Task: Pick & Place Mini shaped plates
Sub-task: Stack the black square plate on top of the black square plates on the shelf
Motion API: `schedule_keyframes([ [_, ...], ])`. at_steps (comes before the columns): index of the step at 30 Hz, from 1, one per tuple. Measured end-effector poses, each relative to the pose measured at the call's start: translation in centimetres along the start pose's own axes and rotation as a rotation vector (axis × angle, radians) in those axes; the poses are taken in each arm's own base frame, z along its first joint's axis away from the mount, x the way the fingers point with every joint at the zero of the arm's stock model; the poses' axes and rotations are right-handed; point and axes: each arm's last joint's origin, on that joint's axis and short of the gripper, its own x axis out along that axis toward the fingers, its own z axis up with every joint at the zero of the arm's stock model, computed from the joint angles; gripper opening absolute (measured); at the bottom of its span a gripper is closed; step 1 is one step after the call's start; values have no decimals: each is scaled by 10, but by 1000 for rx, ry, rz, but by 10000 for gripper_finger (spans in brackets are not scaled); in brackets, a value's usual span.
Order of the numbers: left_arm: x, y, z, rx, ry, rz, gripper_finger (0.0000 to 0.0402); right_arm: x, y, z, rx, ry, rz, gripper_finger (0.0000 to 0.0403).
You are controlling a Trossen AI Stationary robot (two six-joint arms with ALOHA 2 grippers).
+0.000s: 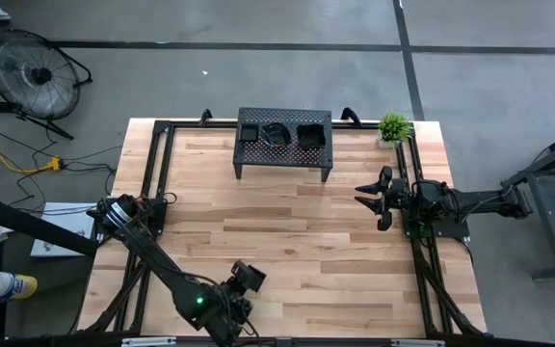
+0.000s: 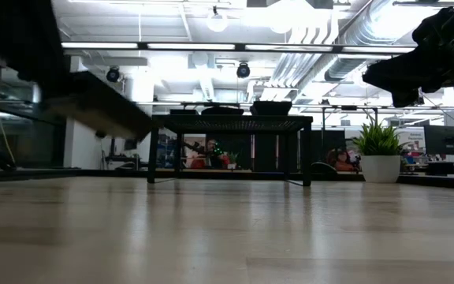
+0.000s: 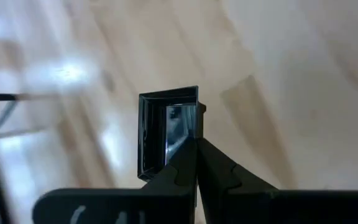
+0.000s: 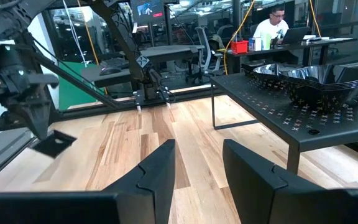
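My left gripper [image 1: 247, 280] hangs over the near part of the bare wooden table [image 1: 287, 241], fingers pinched on the rim of a small square black plate [image 3: 168, 130] lifted clear of the wood. A fan [image 1: 35, 69] stands on the grey floor past the far left corner. At the far edge, the rack [image 1: 284, 141] carries the remaining mini plates [image 1: 282, 133]. Right of it sits a potted plant [image 1: 394, 126]. My right gripper [image 1: 374, 200] waits by the right edge, fingers apart; open boards lie between.

Plates [image 1: 284, 134] sit atop the rack [image 1: 284, 157] at the table's far middle — a potted plant [image 1: 394, 126] to its right, another plate [image 1: 250, 278] near-left.
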Motion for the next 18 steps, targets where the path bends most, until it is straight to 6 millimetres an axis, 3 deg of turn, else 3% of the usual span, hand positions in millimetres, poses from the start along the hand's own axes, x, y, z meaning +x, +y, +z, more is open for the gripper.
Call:
schedule_keyframes([
  [12,-22,24,3,49,45,320,0,0,0,0,0,1,-1,129],
  [18,-27,61,-6,53,208,410,0,0,0,0,0,1,0,129],
])
